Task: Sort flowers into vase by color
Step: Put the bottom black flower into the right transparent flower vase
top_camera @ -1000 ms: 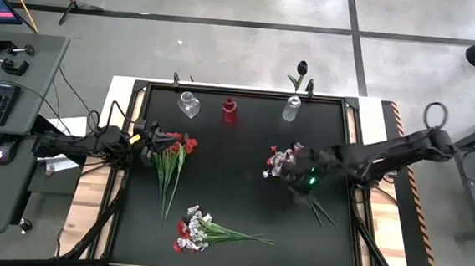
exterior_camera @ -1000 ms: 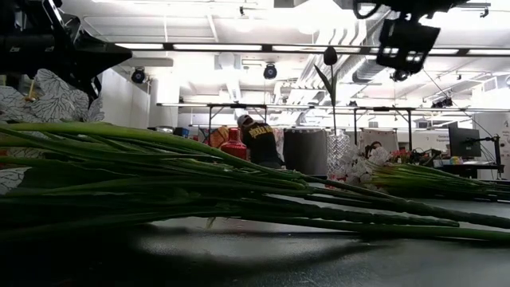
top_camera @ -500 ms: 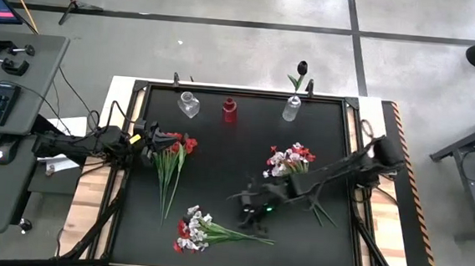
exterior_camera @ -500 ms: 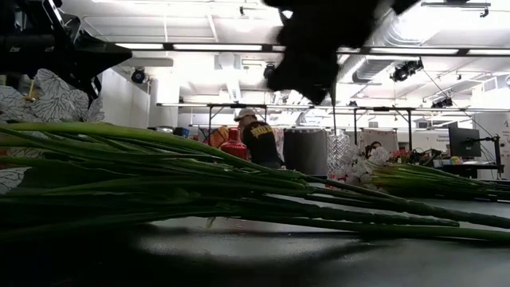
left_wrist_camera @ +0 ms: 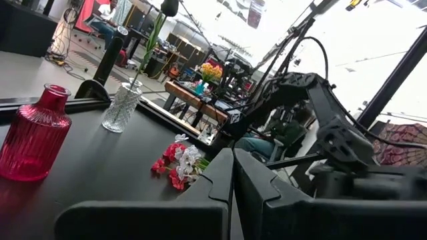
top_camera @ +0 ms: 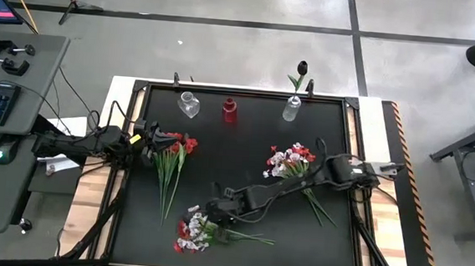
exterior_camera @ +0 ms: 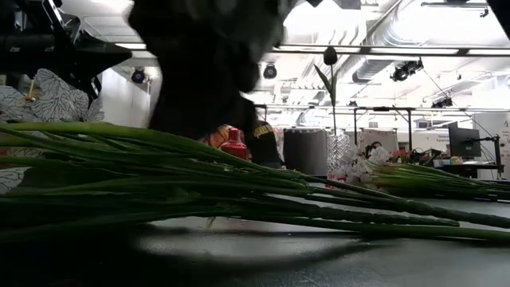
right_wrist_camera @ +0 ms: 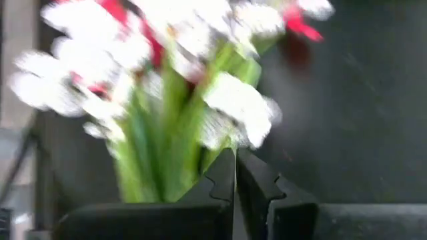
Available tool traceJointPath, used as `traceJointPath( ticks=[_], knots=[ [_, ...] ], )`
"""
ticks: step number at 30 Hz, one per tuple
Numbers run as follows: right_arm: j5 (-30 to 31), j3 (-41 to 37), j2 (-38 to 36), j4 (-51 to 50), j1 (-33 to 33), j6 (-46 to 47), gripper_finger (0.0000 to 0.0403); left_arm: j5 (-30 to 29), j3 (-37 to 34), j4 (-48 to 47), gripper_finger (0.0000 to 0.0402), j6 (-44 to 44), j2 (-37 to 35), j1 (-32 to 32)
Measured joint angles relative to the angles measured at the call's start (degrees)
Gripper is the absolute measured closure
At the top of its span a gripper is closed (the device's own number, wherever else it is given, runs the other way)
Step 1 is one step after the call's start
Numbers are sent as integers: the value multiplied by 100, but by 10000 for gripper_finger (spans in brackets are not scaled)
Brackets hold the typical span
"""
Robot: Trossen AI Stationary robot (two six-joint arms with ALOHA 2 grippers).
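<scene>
1. Here we see the right gripper (top_camera: 215, 209) stretched low across the table (top_camera: 245, 142), fingers pressed together and holding nothing, just beside the front red-and-white flower bunch (top_camera: 195, 229).
2. The left gripper (top_camera: 155, 136) waits, fingers together, at the left bunch (top_camera: 172, 155).
3. A third bunch (top_camera: 288, 160) lies right of centre, and one black flower (top_camera: 301, 69) stands in the rear clear vase (top_camera: 291, 108).

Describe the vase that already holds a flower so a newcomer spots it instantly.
Along the black table's far edge stand three small vases. Take the clear glass vase nearest the right arm's side. It alone holds a stem, topped by a black flower; the red vase and other clear vase are empty.
</scene>
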Motion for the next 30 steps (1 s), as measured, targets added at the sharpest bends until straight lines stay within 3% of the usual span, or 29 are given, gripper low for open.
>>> traceJointPath(
  ticks=[5, 10, 25, 30],
  knots=[
    [-596, 924, 351, -74, 34, -558, 401, 0, 0, 0, 402, 0, 0, 2],
    [-1160, 1163, 426, -84, 133, -1213, 402, 0, 0, 1, 402, 0, 1, 1],
    [-1158, 1137, 678, -830, 611, -1620, 403, 0, 0, 0, 401, 0, 2, 0],
    [-614, 1133, 852, -848, 680, -1276, 403, 0, 0, 2, 402, 0, 0, 1]
  ],
)
